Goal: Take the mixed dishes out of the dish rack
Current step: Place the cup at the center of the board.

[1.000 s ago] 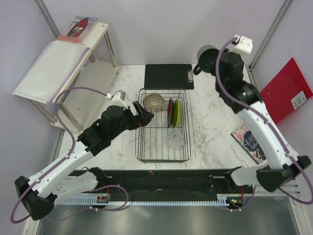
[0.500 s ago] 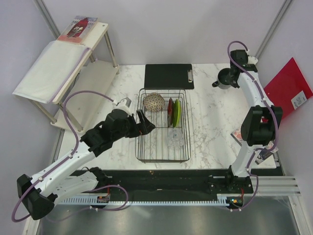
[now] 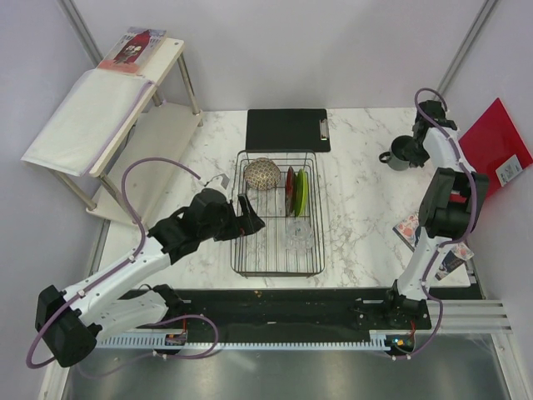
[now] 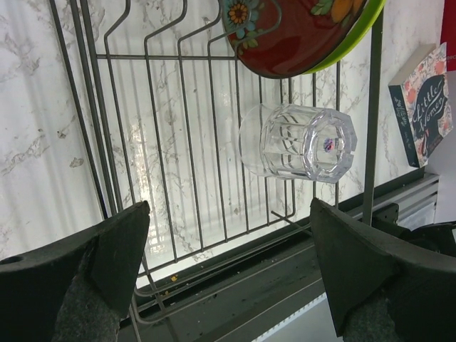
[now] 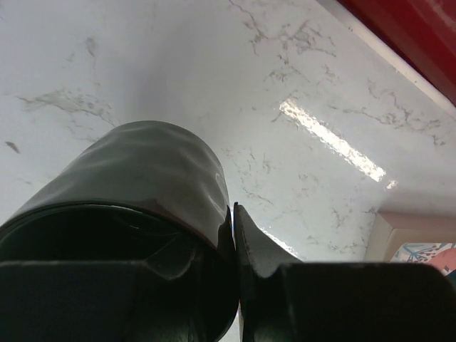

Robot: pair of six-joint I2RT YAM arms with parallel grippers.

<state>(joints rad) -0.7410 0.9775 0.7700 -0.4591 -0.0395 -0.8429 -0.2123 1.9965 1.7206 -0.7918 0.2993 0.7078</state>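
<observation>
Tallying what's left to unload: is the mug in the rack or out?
Out. The mug is at the far right of the table, its rim pinched by the right hand, clear of the dish rack.

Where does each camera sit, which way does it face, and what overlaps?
Top external: above and behind the arms, looking down on the table; both arms show, left gripper at the dish rack.
Left wrist: looks down into the rack at the glass, between its open fingers.
Right wrist: looks past the right gripper, clamped on the mug wall, at the table.
Shared: top and left wrist, the glass; top and right wrist, the mug.
</observation>
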